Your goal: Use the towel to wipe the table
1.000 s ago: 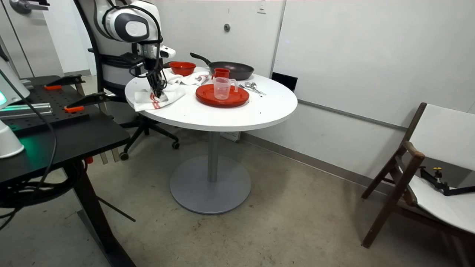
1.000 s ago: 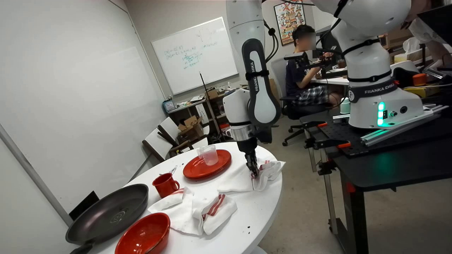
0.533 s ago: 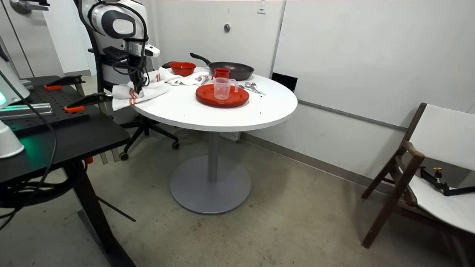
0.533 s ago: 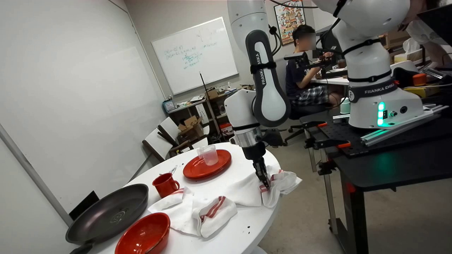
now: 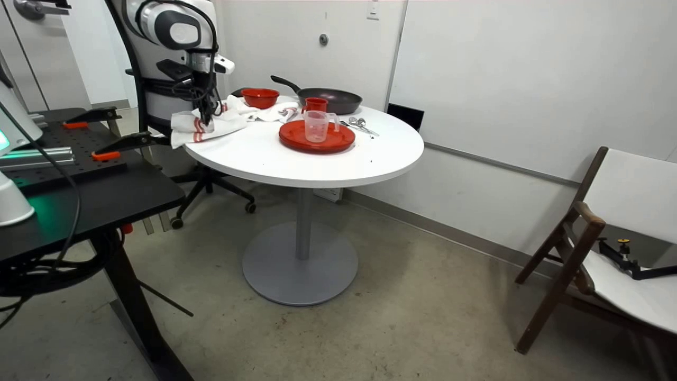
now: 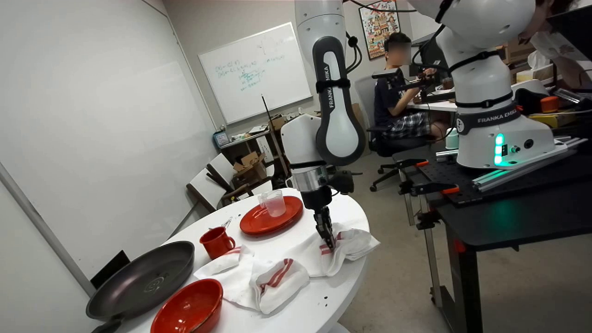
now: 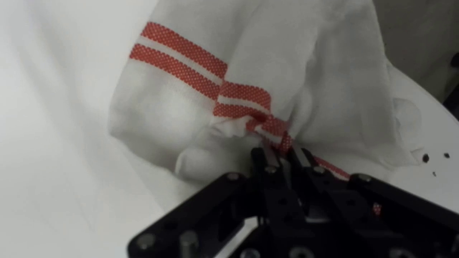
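My gripper is shut on a white towel with red stripes; its fingertips show in both exterior views [image 5: 207, 121] [image 6: 330, 246] and in the wrist view [image 7: 281, 148]. The held towel [image 5: 182, 129] [image 6: 354, 245] [image 7: 168, 104] is bunched at the fingertips, around a striped part. It lies on the round white table [image 5: 317, 172] [image 6: 342, 286], and one end reaches past the table edge nearest the robot base. Small dark crumbs [image 6: 326, 300] lie on the table near the edge, and they also show in the wrist view [image 7: 425, 158].
A second striped white towel [image 6: 240, 280] lies crumpled close to the held one. Red plates [image 6: 249, 224] carry a clear measuring cup [image 6: 276, 206]. A red mug [image 6: 215, 243], a red bowl [image 6: 189, 310], a black pan [image 6: 148, 277] and metal utensils [image 5: 360, 124] stand around. An office chair [image 5: 124, 58] is behind the arm.
My gripper first drags the towel out toward the table edge by the robot base, then comes partly back inward. The towel moves with it. The other objects stay in place.
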You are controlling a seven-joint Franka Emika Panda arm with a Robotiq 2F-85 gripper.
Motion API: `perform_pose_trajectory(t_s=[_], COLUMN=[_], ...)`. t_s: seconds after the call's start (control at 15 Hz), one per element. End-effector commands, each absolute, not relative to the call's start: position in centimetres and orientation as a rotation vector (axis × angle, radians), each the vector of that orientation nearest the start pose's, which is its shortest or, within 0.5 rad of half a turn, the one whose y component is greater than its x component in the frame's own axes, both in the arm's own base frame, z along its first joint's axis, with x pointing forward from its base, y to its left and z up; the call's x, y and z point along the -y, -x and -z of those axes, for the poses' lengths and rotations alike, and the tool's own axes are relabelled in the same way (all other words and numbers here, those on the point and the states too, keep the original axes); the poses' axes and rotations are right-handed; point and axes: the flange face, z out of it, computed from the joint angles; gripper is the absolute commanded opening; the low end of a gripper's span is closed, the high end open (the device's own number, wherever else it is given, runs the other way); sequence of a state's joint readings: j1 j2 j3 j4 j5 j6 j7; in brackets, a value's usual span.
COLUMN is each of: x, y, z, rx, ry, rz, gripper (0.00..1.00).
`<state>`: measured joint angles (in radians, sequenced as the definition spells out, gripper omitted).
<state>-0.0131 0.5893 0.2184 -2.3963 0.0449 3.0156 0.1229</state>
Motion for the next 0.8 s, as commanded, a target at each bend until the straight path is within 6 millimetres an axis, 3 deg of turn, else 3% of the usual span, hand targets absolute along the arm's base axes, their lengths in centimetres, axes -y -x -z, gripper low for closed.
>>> perform_pose_trajectory(t_s=[0.0,0.4,0.73], x=[-10.6,-9.7,-7.7], y=[-50.4,-52.9,-54.5], z=[-9.5,-9.0,-8.4], rx=[-0.005,-0.012,0.002], ry=[2.991,2.992,3.018], rz=[0.119,0.162,0.191], gripper=[0.03,0.03,0.03])
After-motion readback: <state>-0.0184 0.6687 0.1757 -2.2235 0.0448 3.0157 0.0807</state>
